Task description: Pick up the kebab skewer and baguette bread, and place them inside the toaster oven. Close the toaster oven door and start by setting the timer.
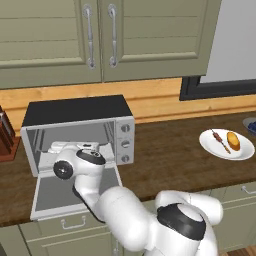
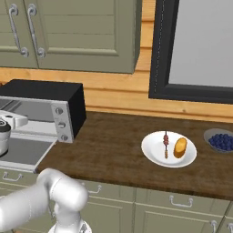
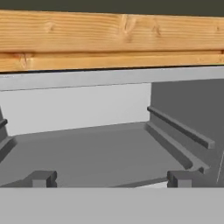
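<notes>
Both foods are seen unmoved — the kebab skewer (image 2: 166, 144) and the baguette bread (image 2: 180, 147) lie side by side on a white plate (image 2: 154, 154) on the counter (image 2: 113, 141), well apart from the toaster oven (image 1: 75, 112). The toaster oven door (image 1: 50, 192) is dropped open, and the hand (image 3: 111, 178) is held spread and empty at the bare cavity. Both picks, the closing and the timer are judged to be left.

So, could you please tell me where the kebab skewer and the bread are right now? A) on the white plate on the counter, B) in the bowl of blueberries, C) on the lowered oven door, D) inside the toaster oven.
A: the kebab skewer and the bread lie side by side on the white plate, well to the right of the toaster oven, whose door hangs open.
</notes>
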Tool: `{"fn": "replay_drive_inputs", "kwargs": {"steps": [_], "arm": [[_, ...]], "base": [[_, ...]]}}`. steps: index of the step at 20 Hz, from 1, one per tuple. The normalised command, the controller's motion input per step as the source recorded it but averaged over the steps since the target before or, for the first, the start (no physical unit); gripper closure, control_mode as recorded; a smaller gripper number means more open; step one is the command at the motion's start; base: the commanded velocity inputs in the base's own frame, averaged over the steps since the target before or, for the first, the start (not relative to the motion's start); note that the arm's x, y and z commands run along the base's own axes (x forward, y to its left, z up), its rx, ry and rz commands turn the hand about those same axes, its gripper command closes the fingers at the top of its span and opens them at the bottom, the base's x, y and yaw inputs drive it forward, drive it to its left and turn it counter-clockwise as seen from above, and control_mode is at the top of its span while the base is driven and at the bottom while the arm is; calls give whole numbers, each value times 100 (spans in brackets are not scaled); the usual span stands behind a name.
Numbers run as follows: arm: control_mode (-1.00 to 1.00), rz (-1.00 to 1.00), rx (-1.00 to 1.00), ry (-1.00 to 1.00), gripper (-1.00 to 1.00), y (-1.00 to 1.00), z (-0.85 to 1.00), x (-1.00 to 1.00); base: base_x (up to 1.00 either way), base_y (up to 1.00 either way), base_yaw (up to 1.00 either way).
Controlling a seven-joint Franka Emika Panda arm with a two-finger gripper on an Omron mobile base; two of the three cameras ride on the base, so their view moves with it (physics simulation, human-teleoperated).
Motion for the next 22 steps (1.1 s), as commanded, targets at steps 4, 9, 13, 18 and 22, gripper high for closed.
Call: {"fn": "replay_drive_inputs", "kwargs": {"steps": [4,9,13,18,22], "arm": [[-100,0,-2,0,-100,5,-31,27],[-100,0,-4,0,-100,11,-24,24],[-100,0,-2,0,-100,0,-4,21],[-100,0,-2,0,-100,0,-11,13],[-100,0,-3,0,-100,0,-13,14]], "base": [[0,0,0],[0,0,0],[0,0,0],[0,0,0],[0,0,0]]}}
